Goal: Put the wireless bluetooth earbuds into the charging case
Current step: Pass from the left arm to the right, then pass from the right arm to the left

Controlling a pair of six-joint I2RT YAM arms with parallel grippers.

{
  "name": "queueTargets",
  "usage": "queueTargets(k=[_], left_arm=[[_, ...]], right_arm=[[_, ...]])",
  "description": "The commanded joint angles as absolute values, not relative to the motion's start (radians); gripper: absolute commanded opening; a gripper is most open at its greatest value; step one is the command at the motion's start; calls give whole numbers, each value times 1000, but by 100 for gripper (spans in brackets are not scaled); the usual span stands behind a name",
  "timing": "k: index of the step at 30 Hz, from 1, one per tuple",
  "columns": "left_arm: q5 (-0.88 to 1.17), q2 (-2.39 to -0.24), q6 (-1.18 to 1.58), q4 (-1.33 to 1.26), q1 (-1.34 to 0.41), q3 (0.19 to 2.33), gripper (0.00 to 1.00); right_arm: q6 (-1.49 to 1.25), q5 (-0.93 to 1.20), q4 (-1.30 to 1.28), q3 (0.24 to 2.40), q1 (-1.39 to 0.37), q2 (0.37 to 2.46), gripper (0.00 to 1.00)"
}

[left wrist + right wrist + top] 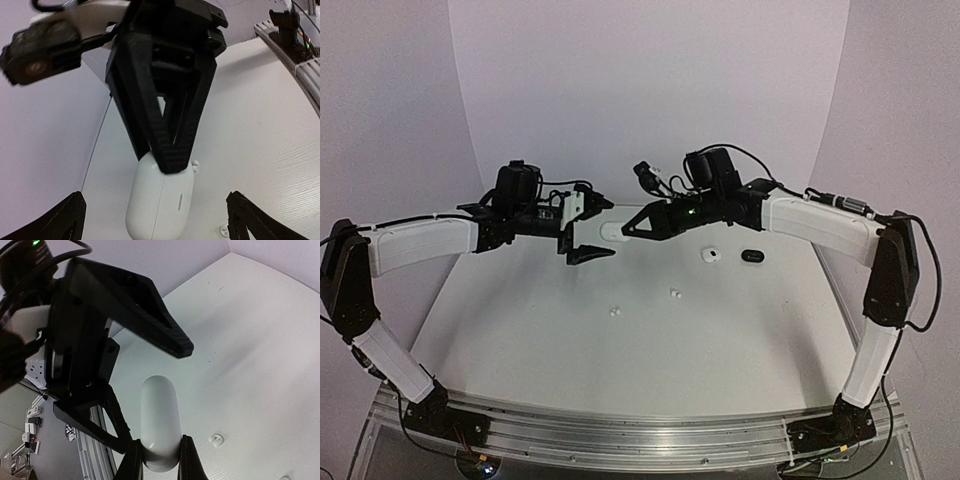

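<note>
White table (520, 340), centre stage: white pill-shaped charging case (611, 231) up in mid-air, R gripper (628, 229) pinching one end tight. L gripper (592, 228) spread wide, flanking the free end, holding nothing. White earbuds (614, 311) loose on table at 5-6 o'clock of case; white item (711, 256), black item (752, 255) approx 3 o'clock.

Soft even light, faint shadows, wide-angle edge distortion.

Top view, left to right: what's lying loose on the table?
First a white earbud, then a second white earbud, a small white item with a dark centre, a small black item.
</note>
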State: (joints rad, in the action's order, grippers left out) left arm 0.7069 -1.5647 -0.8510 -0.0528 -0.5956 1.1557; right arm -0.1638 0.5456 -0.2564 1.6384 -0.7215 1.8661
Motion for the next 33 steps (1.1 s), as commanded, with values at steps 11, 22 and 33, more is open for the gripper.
queueTargets(k=[11, 22, 33], left_arm=[[1183, -1324, 109, -344, -520, 1027, 74], [1155, -1282, 206, -542, -541, 976, 60], [1137, -1278, 256, -589, -545, 983, 42]], right_arm=[[51, 579, 84, 1548, -832, 1621, 0], [115, 543, 118, 1542, -892, 1618, 0], [126, 502, 117, 1512, -896, 1608, 0]])
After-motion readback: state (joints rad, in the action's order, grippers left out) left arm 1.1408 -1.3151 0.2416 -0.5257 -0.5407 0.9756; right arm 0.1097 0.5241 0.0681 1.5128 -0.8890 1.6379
